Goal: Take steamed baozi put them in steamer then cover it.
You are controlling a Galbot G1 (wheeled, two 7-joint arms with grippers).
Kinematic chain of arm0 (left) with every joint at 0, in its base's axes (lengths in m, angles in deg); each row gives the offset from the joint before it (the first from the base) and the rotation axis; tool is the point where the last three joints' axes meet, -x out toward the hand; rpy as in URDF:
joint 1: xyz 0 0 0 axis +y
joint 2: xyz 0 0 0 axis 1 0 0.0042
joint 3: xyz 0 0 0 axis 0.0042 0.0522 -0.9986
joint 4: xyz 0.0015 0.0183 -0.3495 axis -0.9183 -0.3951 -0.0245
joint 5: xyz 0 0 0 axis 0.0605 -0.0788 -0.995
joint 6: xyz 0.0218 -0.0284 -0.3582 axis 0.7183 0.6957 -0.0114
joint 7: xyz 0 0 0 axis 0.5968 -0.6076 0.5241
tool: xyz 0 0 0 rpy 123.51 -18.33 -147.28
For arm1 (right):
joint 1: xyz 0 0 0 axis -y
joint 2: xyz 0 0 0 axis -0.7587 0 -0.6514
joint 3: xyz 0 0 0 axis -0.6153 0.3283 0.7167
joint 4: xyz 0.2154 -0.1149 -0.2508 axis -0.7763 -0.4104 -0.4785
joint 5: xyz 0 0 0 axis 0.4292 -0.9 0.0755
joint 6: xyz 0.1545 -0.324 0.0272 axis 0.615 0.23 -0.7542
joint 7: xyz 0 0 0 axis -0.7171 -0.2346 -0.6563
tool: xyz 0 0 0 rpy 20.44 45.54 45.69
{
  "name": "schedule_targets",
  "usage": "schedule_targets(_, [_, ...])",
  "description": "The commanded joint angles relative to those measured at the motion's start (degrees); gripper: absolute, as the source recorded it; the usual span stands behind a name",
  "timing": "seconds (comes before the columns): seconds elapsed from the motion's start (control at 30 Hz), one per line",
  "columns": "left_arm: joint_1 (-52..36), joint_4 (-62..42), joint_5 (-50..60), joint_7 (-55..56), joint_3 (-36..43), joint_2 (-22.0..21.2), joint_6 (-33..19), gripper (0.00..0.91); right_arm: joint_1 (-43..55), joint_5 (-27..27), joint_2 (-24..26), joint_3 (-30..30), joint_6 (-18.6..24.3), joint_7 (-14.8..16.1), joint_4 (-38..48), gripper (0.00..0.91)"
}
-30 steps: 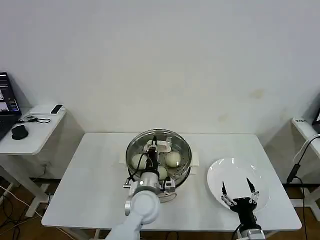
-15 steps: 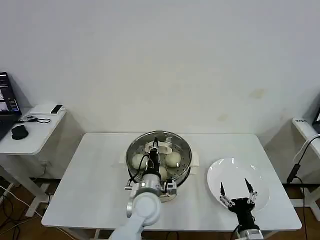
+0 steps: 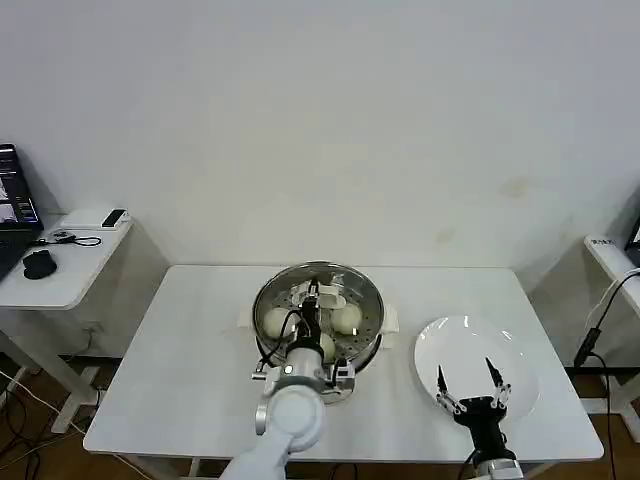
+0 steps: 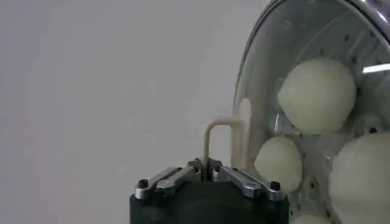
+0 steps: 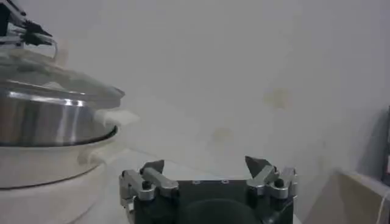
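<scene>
Glass lid [image 3: 318,300] handle seemingly pinched by left gripper [image 4: 208,175]; right gripper [image 3: 469,385] spread wide over plate [image 3: 470,340].

We see cream-white steamed baozi [image 3: 345,319] inside the shiny silver steamer [image 3: 371,330], under its clear glass lid [image 3: 330,277] with a cream handle [image 4: 220,135]. Right of the steamer on the white bench [image 3: 190,360] lies a plain white plate [image 3: 470,352]. Both black grippers carry silver links.

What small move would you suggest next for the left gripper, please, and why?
Probably open and lift away: the left gripper is shut on the lid's handle, the glass lid appears seated on the steamer, and the baozi are inside.
</scene>
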Motion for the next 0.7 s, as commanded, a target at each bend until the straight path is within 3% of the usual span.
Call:
schedule_targets(0.03, [0.4, 1.5, -0.6, 0.2, 0.1, 0.3, -0.2, 0.907, 0.0, -0.2, 0.0, 0.3, -0.1, 0.0, 0.1, 0.907])
schedule_targets(0.7, [10.4, 17.2, -11.0, 5.5, -3.7, 9.0, -3.0, 0.907, -0.1, 0.0, 0.1, 0.6, -0.1, -0.1, 0.6, 0.907])
